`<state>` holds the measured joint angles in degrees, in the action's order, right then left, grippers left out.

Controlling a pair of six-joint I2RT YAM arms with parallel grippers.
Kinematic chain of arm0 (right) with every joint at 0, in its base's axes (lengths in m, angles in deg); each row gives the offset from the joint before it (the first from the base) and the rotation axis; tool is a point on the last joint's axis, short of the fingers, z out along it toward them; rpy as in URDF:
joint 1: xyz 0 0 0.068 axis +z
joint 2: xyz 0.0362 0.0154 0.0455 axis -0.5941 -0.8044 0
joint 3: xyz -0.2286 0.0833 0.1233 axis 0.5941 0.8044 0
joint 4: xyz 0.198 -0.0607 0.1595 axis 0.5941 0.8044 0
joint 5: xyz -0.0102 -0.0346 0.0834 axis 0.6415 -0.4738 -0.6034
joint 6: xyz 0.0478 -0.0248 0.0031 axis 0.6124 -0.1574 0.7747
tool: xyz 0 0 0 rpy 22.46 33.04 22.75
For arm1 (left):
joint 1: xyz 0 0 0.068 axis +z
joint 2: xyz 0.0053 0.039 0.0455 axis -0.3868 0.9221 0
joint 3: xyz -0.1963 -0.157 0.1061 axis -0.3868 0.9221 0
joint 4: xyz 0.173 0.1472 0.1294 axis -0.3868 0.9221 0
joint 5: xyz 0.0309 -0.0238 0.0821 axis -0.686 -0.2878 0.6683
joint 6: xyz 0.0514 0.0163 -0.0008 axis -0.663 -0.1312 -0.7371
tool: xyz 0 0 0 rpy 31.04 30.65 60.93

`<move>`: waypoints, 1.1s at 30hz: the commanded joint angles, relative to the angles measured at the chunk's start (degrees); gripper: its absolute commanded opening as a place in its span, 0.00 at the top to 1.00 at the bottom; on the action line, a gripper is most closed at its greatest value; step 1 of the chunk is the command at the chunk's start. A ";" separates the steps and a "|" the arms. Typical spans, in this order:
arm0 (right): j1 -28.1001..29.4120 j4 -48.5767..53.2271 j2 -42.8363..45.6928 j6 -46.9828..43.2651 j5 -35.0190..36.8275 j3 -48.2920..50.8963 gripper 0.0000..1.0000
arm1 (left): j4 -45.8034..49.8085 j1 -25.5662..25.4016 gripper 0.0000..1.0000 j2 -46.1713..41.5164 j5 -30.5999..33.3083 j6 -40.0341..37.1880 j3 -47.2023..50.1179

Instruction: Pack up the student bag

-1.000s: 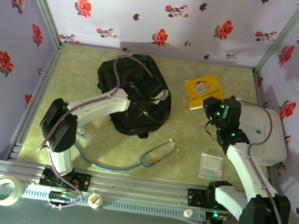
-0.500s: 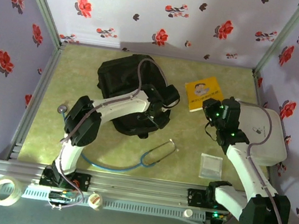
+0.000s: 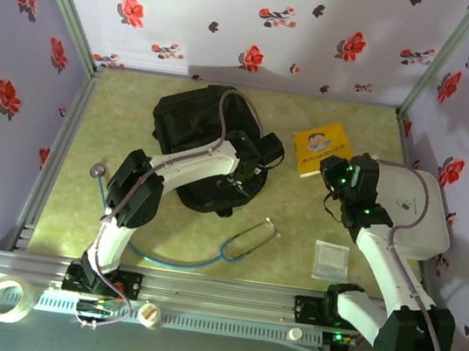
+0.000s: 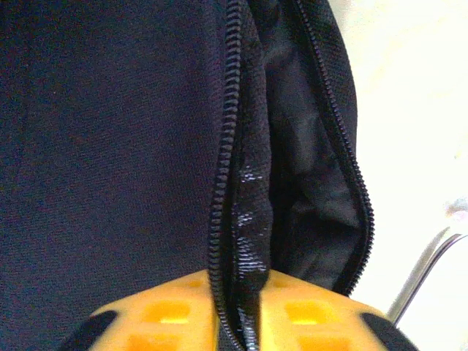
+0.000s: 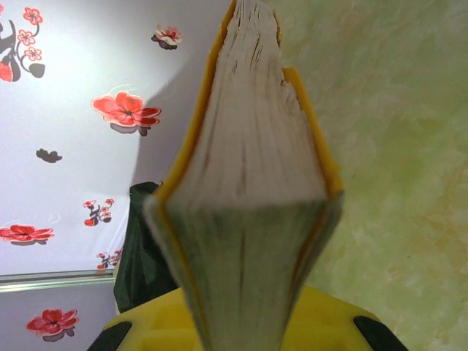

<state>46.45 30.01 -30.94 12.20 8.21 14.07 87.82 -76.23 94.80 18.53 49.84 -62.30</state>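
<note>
**Black zip lip pinched, yellow book in my grip**

My left hand (image 4: 238, 311) is clamped on the zip-edged lip of the student bag (image 3: 202, 127), which lies at the back-middle of the worktop (image 3: 129, 116). In the left wrist view the opening gapes dark just right of the pinched lip. My right hand (image 5: 248, 325) grips a yellow book (image 5: 248, 212) by 1 edge, just right of the bag. I cannot tell whether it is clear of the worktop.

I judge this to be the step of holding the mouth open for the book. Next I should lift the lip to widen the gap, then carry the book across and slide it in edge first. A stethoscope (image 3: 248, 235) and a small clear packet (image 3: 330, 259) lie nearer to me.
</note>
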 commanded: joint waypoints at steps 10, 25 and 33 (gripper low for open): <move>-0.78 8.32 4.74 -6.73 -2.91 -4.05 0.99 | -5.44 3.83 1.00 -12.85 -2.39 2.21 2.29; 4.56 5.48 8.32 -7.56 -19.59 -0.75 0.98 | -17.70 6.79 1.00 -18.35 -4.24 0.11 0.09; 7.94 4.72 14.02 -5.62 -14.97 4.44 0.98 | -19.98 6.80 1.00 -16.65 -5.09 0.72 -1.83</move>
<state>53.75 40.57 -18.04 6.19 -7.66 17.53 73.00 -69.35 77.81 15.51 51.15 -61.04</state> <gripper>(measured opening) 0.135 0.048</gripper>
